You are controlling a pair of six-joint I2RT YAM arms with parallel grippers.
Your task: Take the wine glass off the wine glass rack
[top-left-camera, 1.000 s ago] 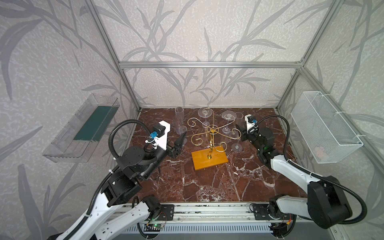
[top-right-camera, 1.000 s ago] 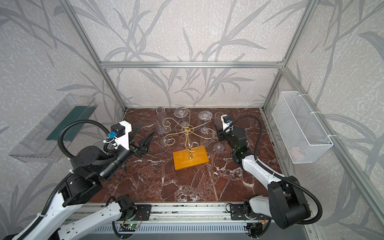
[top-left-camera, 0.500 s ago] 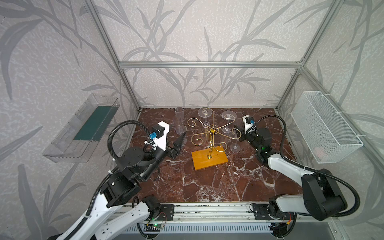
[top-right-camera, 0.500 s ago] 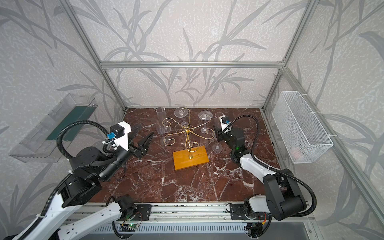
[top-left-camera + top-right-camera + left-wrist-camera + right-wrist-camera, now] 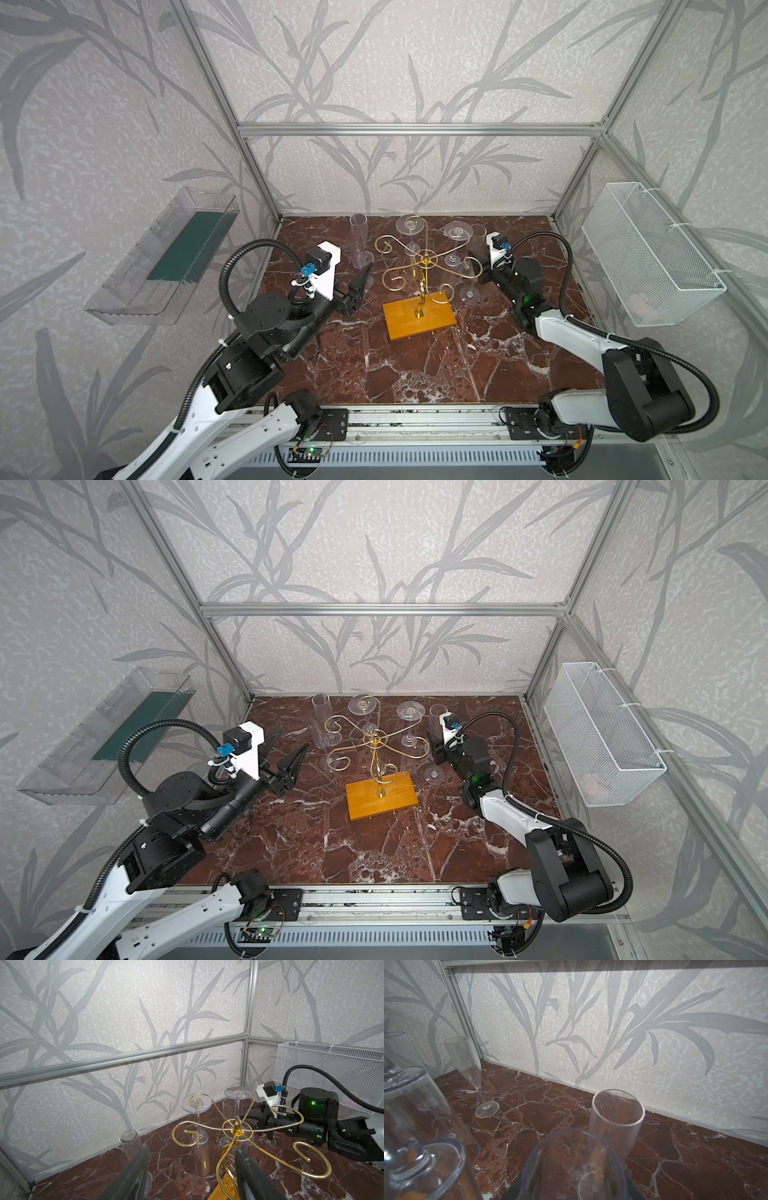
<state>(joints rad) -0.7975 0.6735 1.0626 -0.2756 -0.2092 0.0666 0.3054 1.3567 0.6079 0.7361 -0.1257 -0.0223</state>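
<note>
The gold wire wine glass rack (image 5: 424, 266) stands on its orange wooden base (image 5: 417, 320) mid-table. Two clear glasses (image 5: 411, 226) (image 5: 457, 230) hang upside down from its far arms. My right gripper (image 5: 480, 272) is shut on the bowl of an upright wine glass (image 5: 468, 282) just right of the rack, with the glass's foot down at the tabletop. In the right wrist view its rim (image 5: 542, 1153) fills the space between the dark fingers. My left gripper (image 5: 192, 1149) hangs open and empty left of the rack, seen in a top view (image 5: 293, 762).
An upright flute (image 5: 357, 241) stands at the back left and another (image 5: 614, 1124) just behind the held glass. A white mesh basket (image 5: 648, 253) hangs on the right wall and a clear bin (image 5: 166, 257) on the left wall. The rack's curled arms (image 5: 311, 1159) reach toward both grippers.
My right forearm has swung slightly left; the glass in its gripper stays at the same spot beside the rack. The left arm has not moved.
</note>
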